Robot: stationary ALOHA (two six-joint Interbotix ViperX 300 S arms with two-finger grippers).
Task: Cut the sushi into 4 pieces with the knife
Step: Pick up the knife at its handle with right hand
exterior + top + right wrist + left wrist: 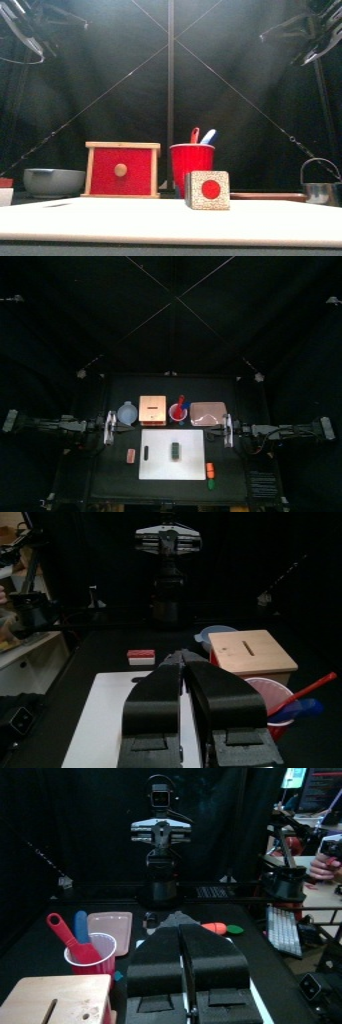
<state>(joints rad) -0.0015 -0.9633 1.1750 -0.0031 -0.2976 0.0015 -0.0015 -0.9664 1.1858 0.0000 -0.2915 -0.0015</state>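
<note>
Both arms are moving, one off each side edge of the white rectangular cutting board (191, 456).
You're seeing the left gripper (183, 933) and the right gripper (183, 660) each with jaws pressed together. The dark green toy sushi roll (175, 447) is lying as a single bar on the middle of the board, its speckled end with a red centre facing the board's front edge. The red plastic cup (178, 412) holding the blue and red toy knives (195, 134) is standing just behind the board's back edge, between the pale wooden box with a red drawer front (152, 410) and the flat pink tray (207, 413). The blue-grey two-handled bowl (127, 414) is sitting behind the board's back-left corner. The round metal cutter with a wire handle (318, 185) is sitting off the board's right side.
</note>
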